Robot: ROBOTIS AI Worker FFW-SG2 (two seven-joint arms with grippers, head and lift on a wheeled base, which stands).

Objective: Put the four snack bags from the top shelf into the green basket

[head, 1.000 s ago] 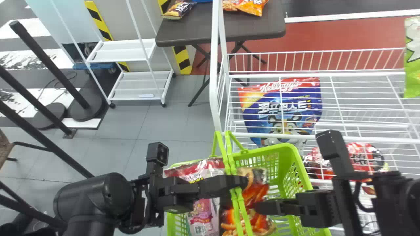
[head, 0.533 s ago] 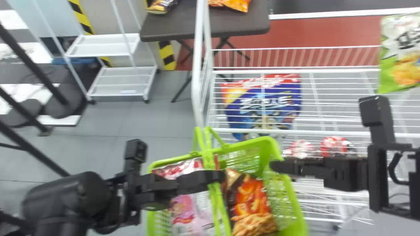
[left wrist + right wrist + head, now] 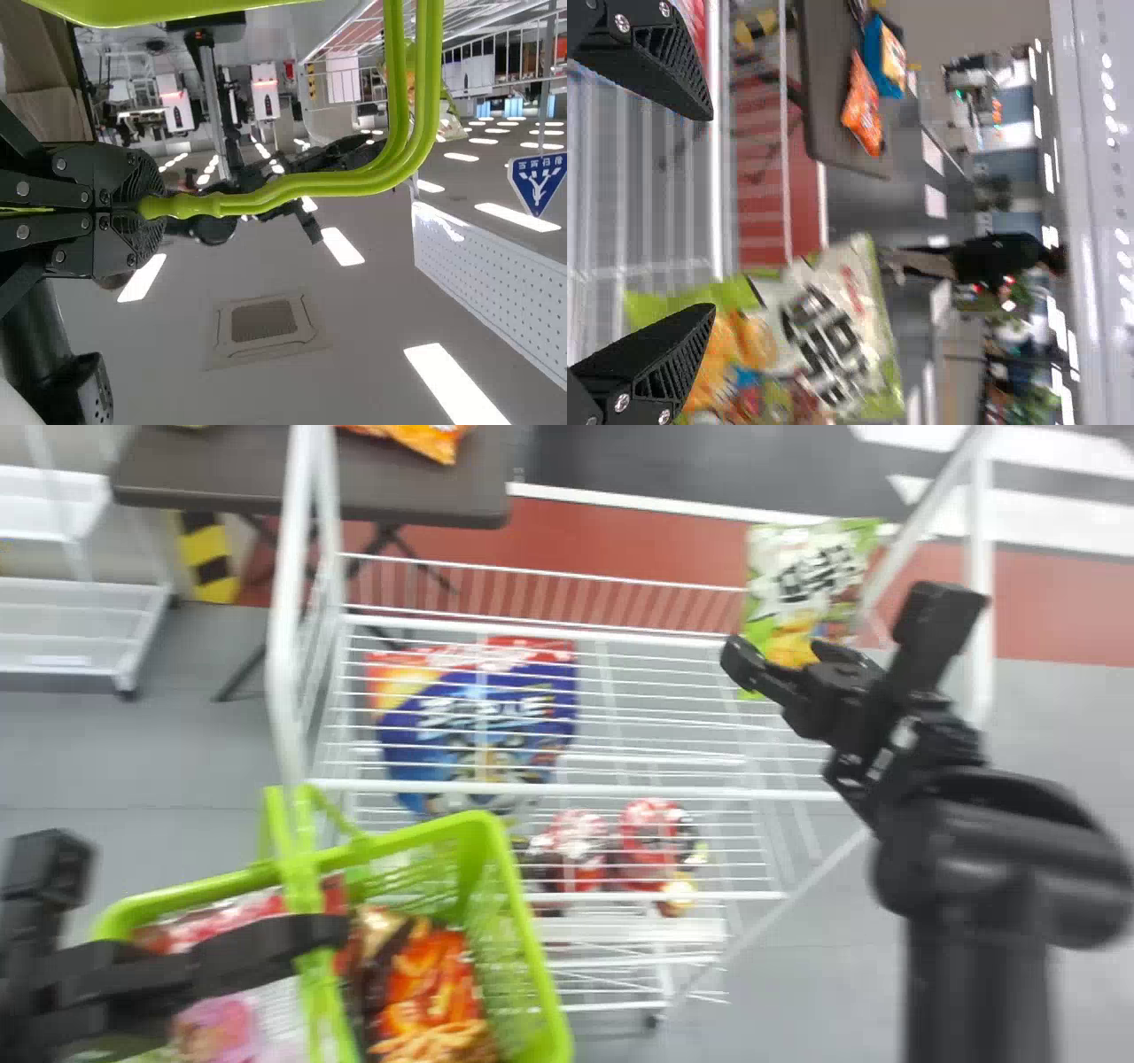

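Your right pincer (image 3: 783, 657) has its 2 fingers well apart, and 1 green and white snack bag (image 3: 811, 584) stands on the top shelf (image 3: 567, 786) just ahead of them; you can't tell whether they touch it. Your left pincer (image 3: 330, 934) is clamped on the handles (image 3: 310, 184) of 1 green basket (image 3: 534, 957). Below it you have at least 2 bags inside, 1 pink bag (image 3: 217, 1027) and 1 red-orange bag (image 3: 434, 979). Between the pincers, beneath the top wires, are 1 blue bag (image 3: 421, 735) and 2 red packs (image 3: 651, 837).
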